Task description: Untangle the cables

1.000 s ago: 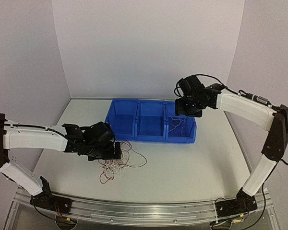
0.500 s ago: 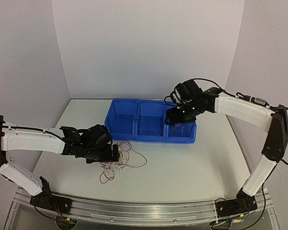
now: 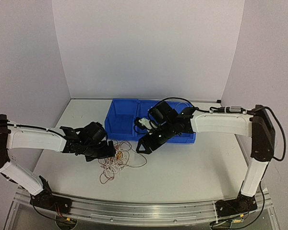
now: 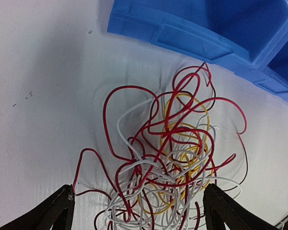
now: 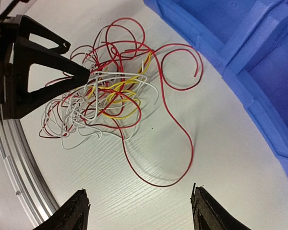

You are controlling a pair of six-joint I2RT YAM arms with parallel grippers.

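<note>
The cables (image 3: pixel 117 162) lie in a loose heap on the white worktop (image 3: pixel 197 167), left of centre in the overhead view and just in front of a row of blue bins (image 3: pixel 121 120). They are thin, round, glossy wires in red, white and yellow, curled into many overlapping loops. The red ones throw the widest curves, and one long red strand sweeps out alone toward the lower middle of the right wrist view. The yellow and white ones bunch tightly in the middle of the heap.

The left tool (image 4: pixel 139 191) stands wide open over the heap and holds nothing. Its two matte black fingers taper to points at the lower left and lower right corners of the left wrist view, with the wire bundle between them. In the right wrist view, at the upper left, one of these fingers (image 5: pixel 43 72) shows as an open triangular frame with its tip at the edge of the white and red strands.

The right tool (image 5: pixel 140 190) is also open and grips nothing. Its blunt black fingertips sit at the bottom of its own view with only bare worktop between them, apart from the wires. In the overhead view it sits at the centre, just right of the heap and beside the bins.

The worktop is plain and smooth. The bins are smooth moulded plastic with stepped rims. A ribbed aluminium rail (image 5: pixel 19 158) runs along the lower left of the right wrist view.
</note>
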